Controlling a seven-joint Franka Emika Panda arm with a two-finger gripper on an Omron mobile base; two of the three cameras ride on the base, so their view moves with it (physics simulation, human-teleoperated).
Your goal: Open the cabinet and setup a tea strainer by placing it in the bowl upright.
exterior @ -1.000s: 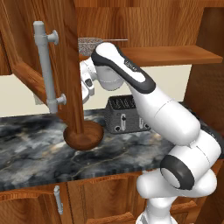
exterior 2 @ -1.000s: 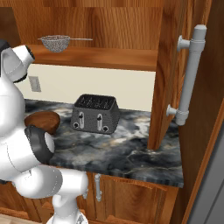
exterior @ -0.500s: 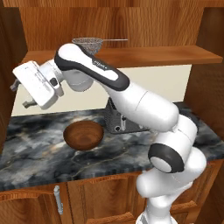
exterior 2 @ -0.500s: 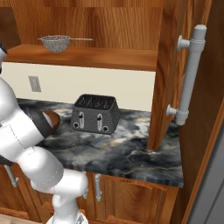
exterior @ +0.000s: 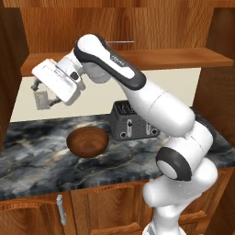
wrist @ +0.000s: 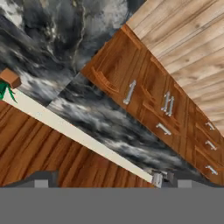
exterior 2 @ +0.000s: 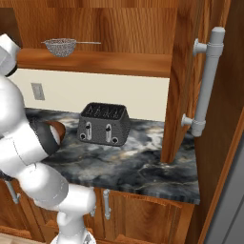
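The cabinet (exterior 2: 190,81) stands open. My gripper (exterior: 42,94) hangs spread and empty, in front of the shelf's left end. The bowl (exterior: 87,141) sits on the counter (exterior: 32,160). The strainer (exterior 2: 60,46) rests on the shelf: light, stiff, tippy, I judge; I'd pinch its rim.

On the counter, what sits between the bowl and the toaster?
Nothing: the left base view shows bare dark marble counter between the bowl and the toaster; they stand apart.

Tea strainer (exterior: 120,42) basket visible on shelf; bowl (exterior 2: 56,132) in full view.
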